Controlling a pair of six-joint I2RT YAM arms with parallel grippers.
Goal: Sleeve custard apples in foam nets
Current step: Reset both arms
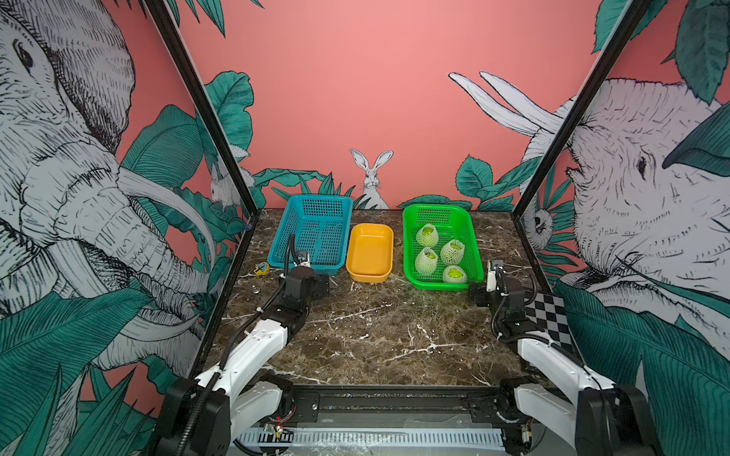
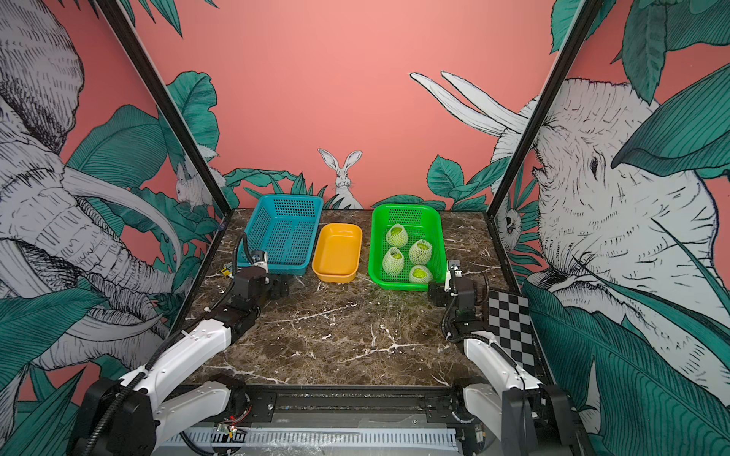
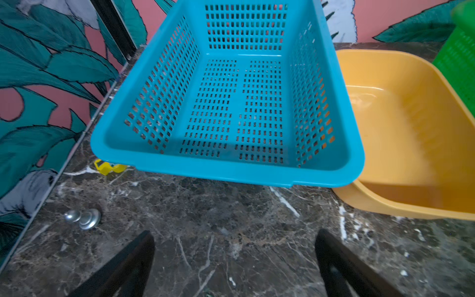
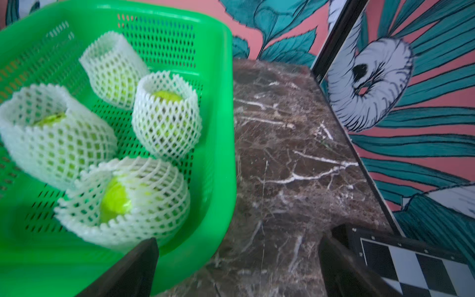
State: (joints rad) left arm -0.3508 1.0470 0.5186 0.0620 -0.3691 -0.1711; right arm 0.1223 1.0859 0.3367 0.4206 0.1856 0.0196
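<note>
Several bright green custard apples point(image 1: 452, 252) point(image 2: 420, 251) sit in the green basket point(image 1: 409, 252) point(image 2: 371, 252), each wrapped in an off-white foam net point(image 4: 167, 128). The nearest fruit point(image 4: 115, 198) shows through its net's open end. My right gripper point(image 1: 476, 294) point(image 4: 237, 241) hovers open over the table by the basket's near right corner, with nothing between its fingers. My left gripper point(image 1: 318, 285) point(image 3: 234, 236) is open and empty in front of the blue basket point(image 1: 285, 229) point(image 3: 231, 174), which has nothing in it.
A yellow tub point(image 1: 369, 277) point(image 3: 385, 205) stands between the two baskets. A small yellow object point(image 1: 261, 269) point(image 3: 108, 167) and a metal knob point(image 1: 256, 290) point(image 3: 82, 218) lie near the left wall. A checkerboard point(image 1: 553, 319) point(image 4: 424, 270) lies by the right wall.
</note>
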